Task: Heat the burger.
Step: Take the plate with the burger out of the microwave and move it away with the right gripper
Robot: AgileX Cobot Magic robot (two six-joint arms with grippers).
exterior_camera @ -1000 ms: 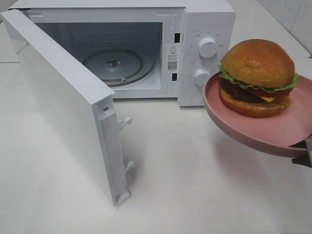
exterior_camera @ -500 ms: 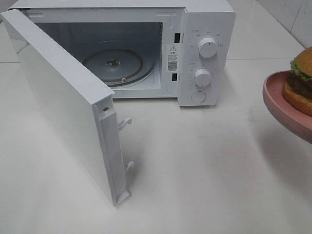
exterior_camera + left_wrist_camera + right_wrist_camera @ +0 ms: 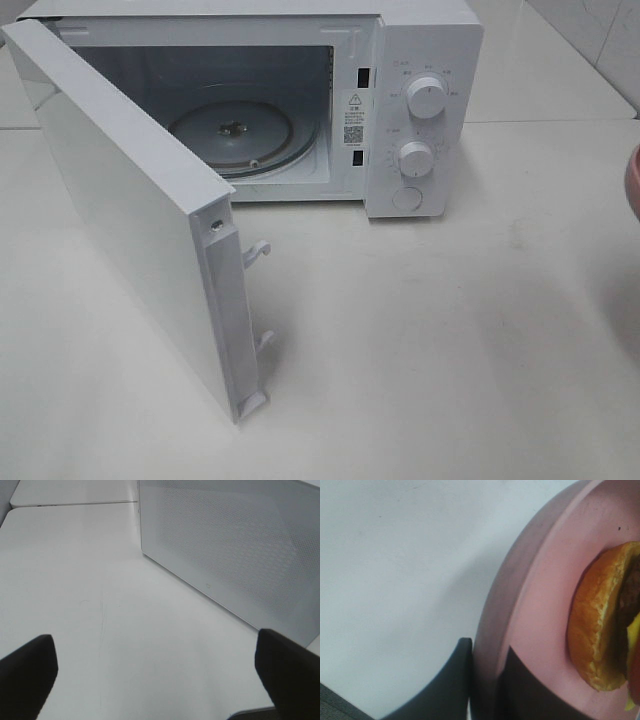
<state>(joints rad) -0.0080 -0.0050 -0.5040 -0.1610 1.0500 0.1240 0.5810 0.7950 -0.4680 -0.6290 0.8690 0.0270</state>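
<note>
A white microwave (image 3: 300, 100) fills the upper left and centre of the exterior high view, standing on a pale surface (image 3: 430, 340). Its door (image 3: 140, 220) is swung wide open toward the lower left of the frame, with two latch hooks showing on its free edge. Inside the cavity lies the round glass turntable (image 3: 235, 135), bare. To the right of the cavity, the control panel carries two round knobs (image 3: 427, 97), one above the other, with a round button beneath them. At the far right edge of that view, only a thin sliver of the pink plate (image 3: 634, 180) shows, well apart from the microwave. In the right wrist view the right hand (image 3: 482, 680) is clamped on the rim of that plate (image 3: 540, 595), one dark finger under the rim and the other on top of it. The burger (image 3: 605, 625) sits on the plate at the right of that frame, its golden-brown bun and dark patty visible. In the left wrist view the left hand (image 3: 155, 665) has its two dark fingers (image 3: 27, 667) spread wide apart over the bare surface, holding nothing, with the door's perforated white panel (image 3: 235, 545) in the upper right.
</note>
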